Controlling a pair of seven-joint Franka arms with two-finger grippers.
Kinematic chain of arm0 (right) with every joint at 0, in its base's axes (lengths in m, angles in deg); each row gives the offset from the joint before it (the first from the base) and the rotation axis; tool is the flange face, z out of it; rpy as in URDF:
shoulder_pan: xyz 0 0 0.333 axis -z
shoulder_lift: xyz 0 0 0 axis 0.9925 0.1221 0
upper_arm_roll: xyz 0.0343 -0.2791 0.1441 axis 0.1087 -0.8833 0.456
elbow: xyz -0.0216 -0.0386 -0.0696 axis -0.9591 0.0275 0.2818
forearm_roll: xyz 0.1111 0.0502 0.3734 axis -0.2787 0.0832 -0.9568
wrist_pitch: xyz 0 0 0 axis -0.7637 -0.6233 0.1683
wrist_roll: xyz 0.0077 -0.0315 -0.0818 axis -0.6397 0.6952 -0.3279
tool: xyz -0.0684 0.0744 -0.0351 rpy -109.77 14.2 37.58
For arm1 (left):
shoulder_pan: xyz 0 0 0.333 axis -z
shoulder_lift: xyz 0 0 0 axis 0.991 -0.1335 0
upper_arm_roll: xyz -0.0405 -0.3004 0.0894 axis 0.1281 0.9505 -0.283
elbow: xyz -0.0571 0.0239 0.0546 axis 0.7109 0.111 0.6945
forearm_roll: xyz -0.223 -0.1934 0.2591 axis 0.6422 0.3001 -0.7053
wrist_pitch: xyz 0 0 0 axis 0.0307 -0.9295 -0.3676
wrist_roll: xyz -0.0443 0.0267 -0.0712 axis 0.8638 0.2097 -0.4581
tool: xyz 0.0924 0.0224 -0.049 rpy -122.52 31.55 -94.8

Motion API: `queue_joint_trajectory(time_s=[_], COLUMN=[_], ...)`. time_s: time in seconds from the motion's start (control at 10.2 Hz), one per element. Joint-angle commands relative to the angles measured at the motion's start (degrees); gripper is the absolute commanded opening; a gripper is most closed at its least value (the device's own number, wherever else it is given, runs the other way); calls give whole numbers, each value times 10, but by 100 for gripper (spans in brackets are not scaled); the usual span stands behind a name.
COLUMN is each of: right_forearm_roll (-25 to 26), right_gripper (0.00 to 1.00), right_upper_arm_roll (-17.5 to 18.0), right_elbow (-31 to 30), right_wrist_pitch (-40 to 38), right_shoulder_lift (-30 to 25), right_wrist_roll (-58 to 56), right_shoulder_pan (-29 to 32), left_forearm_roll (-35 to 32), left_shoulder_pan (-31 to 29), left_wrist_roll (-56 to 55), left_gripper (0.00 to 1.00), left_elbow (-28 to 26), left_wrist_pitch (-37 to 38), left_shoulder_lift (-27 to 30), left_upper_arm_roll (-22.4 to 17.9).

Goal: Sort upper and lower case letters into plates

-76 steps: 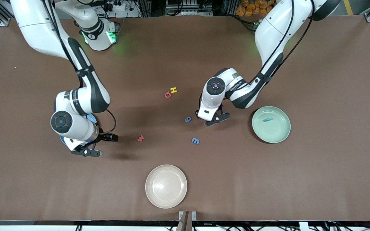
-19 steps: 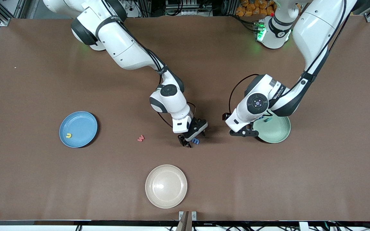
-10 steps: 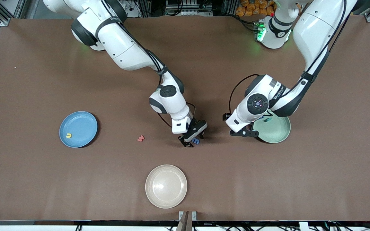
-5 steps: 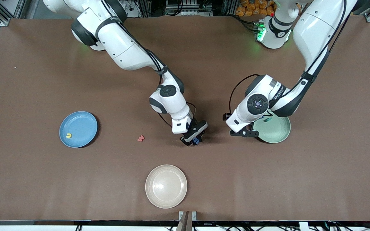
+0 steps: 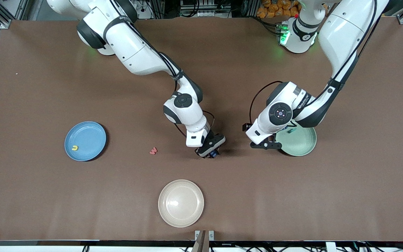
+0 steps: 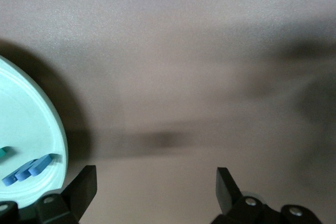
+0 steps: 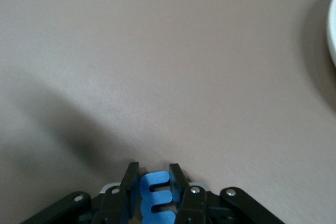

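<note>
My right gripper (image 5: 210,152) (image 7: 154,171) is shut on a small blue letter (image 7: 156,195) (image 5: 214,153) low over the middle of the table. A red letter (image 5: 153,151) lies on the table beside it, toward the right arm's end. The light blue plate (image 5: 89,134) holds a yellow letter (image 5: 75,147). My left gripper (image 5: 266,144) (image 6: 155,182) stands open over bare table, just beside the mint plate (image 5: 301,143) (image 6: 37,129). That plate holds a blue letter (image 6: 29,167) and a teal letter (image 5: 292,131).
A cream plate (image 5: 181,213) sits nearest the front camera, near the table's front edge. A pale plate rim (image 7: 333,24) shows at the edge of the right wrist view. The left arm's wrist hangs over part of the mint plate.
The right gripper's fingers have closed on the blue letter, which lay between them a second ago. The left arm has moved up and sideways.
</note>
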Motion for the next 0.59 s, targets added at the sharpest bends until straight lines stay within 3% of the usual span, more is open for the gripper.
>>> queue_joint_trajectory(time_s=[0.0,0.49], right_forearm_roll=[-39,-60], right_gripper=[0,0], right_upper_arm_roll=[5,4], right_elbow=[-11,-13], right_wrist_pitch=[-42,-227], right_shoulder_lift=[-34,-106], right_wrist_roll=[3,31], right_shoulder_pan=[5,51], left_forearm_roll=[7,6], left_shoulder_pan=[2,1], left_wrist_roll=[6,6], left_gripper=[100,100], left_elbow=[3,3], left_wrist_pitch=[3,2], left_shoulder_lift=[-6,-3], left_upper_arm_roll=[-1,-1])
